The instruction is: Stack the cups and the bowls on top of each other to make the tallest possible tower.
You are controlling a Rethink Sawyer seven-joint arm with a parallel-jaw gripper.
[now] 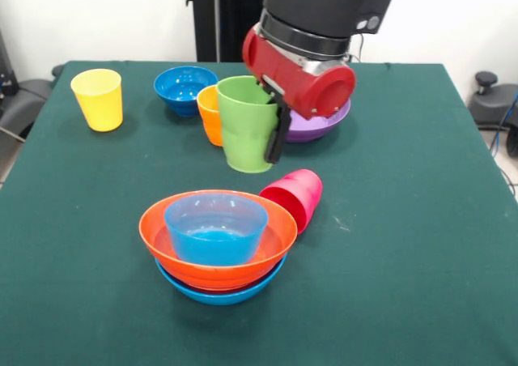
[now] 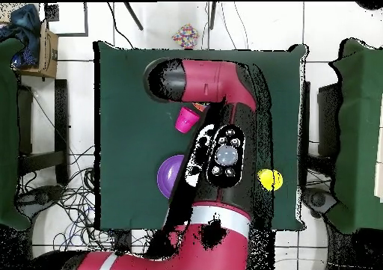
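Green glossy plastic cup (image 1: pixel 247 125) clamped at its rim in the black pincer (image 1: pixel 275 123), lifted off the surface.

Held upright, one black finger (image 1: pixel 279 135) down the outer wall, under the red and black arm (image 1: pixel 312 50). Just behind: small orange plastic cup (image 1: pixel 210 113), partly hidden, and small dark-blue bowl (image 1: pixel 185 88); purple bowl (image 1: pixel 320 125) behind the wrist. Below, magenta-pink cup (image 1: pixel 295 196) lying on its side, touching or just beside the tower (image 1: pixel 217 244): small light-blue bowl (image 1: pixel 216 228) nested in a large orange bowl (image 1: pixel 162 228), over a large light-blue bowl (image 1: pixel 218 295). Yellow cup (image 1: pixel 98 99) upright, well apart at the dark green cloth surface (image 1: pixel 405 261) corner. Overhead: arm (image 2: pixel 217 132) hiding most; pink cup (image 2: pixel 185 119), purple bowl (image 2: pixel 169 175), yellow cup (image 2: pixel 269 179) visible.
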